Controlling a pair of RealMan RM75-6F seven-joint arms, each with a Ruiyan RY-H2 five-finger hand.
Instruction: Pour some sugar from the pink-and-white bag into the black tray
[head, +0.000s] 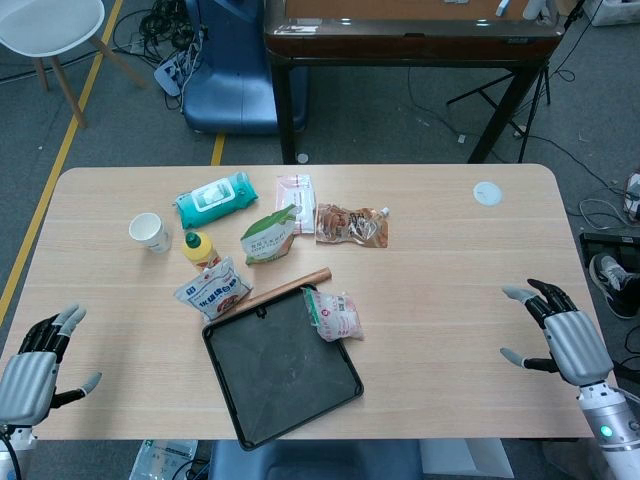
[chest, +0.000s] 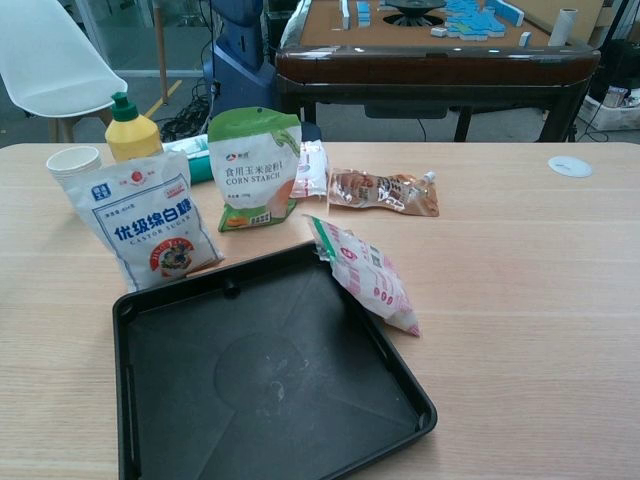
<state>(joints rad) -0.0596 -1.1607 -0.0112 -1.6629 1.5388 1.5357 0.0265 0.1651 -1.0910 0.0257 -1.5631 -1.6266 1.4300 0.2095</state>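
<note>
The pink-and-white bag (head: 335, 315) (chest: 368, 273) lies on its side along the right rim of the black tray (head: 280, 372) (chest: 270, 380), its top end with a green strip leaning over the rim. The tray sits at the table's near middle, with nothing but faint smudges inside. My left hand (head: 35, 362) hovers at the table's near left corner, fingers spread, holding nothing. My right hand (head: 560, 330) is at the near right, fingers spread, nothing in it. Both hands are far from the bag. Neither hand shows in the chest view.
Behind the tray stand a white-and-blue sugar bag (head: 213, 288) (chest: 145, 218), a corn starch pouch (head: 268, 236) (chest: 256, 168), a yellow bottle (head: 200, 248) (chest: 132, 130) and a paper cup (head: 150, 232). A wipes pack (head: 214, 198), a brown pouch (head: 350, 225), a wooden stick (head: 290, 287) and a white lid (head: 487, 193) lie around.
</note>
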